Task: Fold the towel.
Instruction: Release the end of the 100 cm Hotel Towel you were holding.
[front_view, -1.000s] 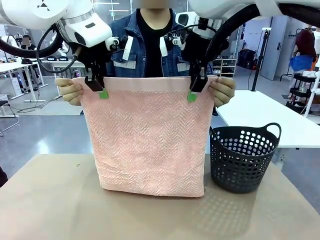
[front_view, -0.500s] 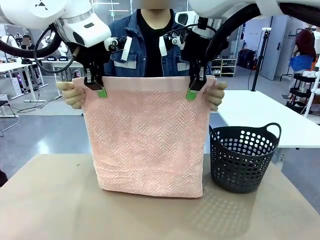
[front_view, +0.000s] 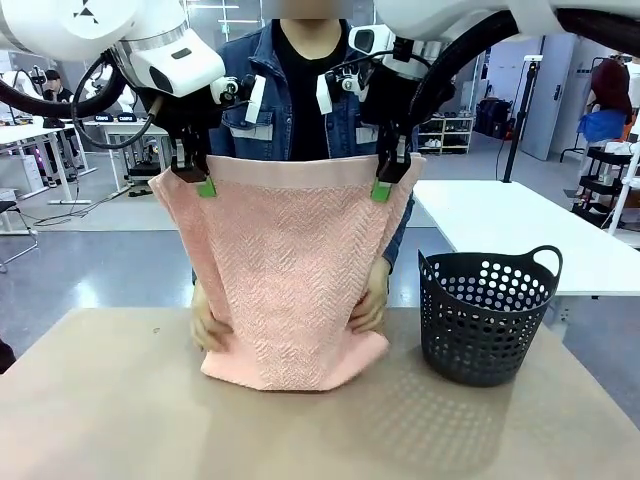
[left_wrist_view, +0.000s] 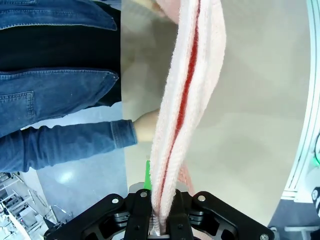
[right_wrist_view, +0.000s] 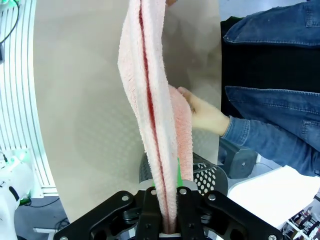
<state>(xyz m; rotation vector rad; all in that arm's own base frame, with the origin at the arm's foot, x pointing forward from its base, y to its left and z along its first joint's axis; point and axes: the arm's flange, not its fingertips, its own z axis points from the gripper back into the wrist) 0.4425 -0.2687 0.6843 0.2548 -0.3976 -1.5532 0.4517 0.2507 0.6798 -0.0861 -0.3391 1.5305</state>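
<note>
Both pincers (front_view: 206, 186) (front_view: 381, 189) aloft, tight on towel (front_view: 290, 270)

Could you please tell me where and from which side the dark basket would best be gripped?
Probably the handle loop at the right rim of the basket, approached from above. The basket stands upright and open-topped on the table, the loop rises thin above the rim, and the hanging towel crowds its left side.

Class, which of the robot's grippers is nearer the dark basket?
Right. The right gripper clamps the towel corner on the basket's side; the left gripper holds the far corner.
</note>
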